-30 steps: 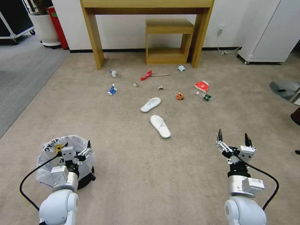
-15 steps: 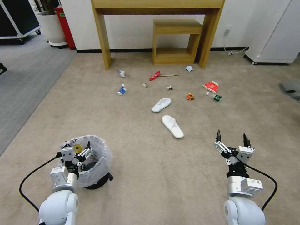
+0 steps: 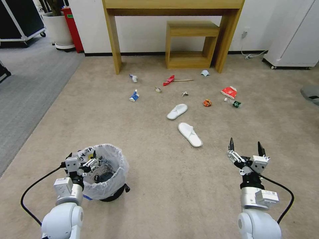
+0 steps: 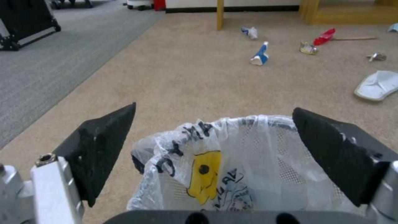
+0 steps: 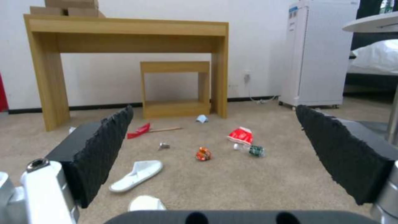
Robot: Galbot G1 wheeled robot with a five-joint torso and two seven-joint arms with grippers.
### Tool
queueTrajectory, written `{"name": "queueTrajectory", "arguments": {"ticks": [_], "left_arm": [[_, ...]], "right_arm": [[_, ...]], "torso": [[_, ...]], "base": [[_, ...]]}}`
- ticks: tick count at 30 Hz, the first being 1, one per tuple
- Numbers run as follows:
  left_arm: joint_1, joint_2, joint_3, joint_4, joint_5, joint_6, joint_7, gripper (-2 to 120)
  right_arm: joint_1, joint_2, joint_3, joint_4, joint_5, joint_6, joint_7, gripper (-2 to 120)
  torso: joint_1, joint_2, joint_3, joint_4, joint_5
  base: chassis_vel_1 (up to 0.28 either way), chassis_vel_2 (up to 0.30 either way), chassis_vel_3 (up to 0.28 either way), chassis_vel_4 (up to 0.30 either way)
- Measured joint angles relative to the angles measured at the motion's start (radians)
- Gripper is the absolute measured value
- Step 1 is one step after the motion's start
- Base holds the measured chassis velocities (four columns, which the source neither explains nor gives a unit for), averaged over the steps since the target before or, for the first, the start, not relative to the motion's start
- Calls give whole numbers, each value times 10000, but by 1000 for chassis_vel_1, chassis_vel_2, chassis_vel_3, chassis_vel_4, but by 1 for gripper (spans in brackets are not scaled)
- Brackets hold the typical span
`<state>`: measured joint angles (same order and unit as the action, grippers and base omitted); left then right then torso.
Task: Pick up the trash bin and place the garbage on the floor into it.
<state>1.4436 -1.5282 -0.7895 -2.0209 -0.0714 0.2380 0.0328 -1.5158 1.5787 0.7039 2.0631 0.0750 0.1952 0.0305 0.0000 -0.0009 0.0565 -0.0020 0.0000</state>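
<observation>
left gripper (image 3: 82,158), fingers spread, poised over the near rim of the bin (image 3: 106,172), which stands on the carpet (image 3: 149,199) at lower left. right gripper (image 3: 245,150), fingers spread, holds nothing. slippers (image 3: 189,134) and small litter (image 3: 134,96) lie well ahead.
</observation>
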Motion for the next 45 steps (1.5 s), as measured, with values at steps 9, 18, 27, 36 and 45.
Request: {"name": "queueTrajectory", "arguments": {"ticks": [9,18,27,36,45], "left_arm": [[51,14,-13,-6,-4,-31,2,100],[106,35,-15,-73,-15,-32,2,100],[114,246,-92,-92,-210,175,-52,100],[43,1344,-149,137,-2155,1426,-453,100],[194,3696,3,294,-5254,3383,-1666,100]], "right_arm": [[-95,71,-31,114,-151,-155,-12,100],[-115,152,-109,162,-248,-151,11,100],[-139,203,-177,119,-255,46,25,100],[-187,172,-185,173,-200,32,26,100],[-194,141,-174,170,-147,9,30,100]], "torso": [[0,0,-1,0,-1],[0,0,0,0,0],[0,0,0,0,-1],[0,0,0,0,0],[0,0,0,1,-2]], "base": [[0,0,0,0],[-41,47,50,-47],[-32,27,45,-39],[0,0,0,0],[0,0,0,0]]}}
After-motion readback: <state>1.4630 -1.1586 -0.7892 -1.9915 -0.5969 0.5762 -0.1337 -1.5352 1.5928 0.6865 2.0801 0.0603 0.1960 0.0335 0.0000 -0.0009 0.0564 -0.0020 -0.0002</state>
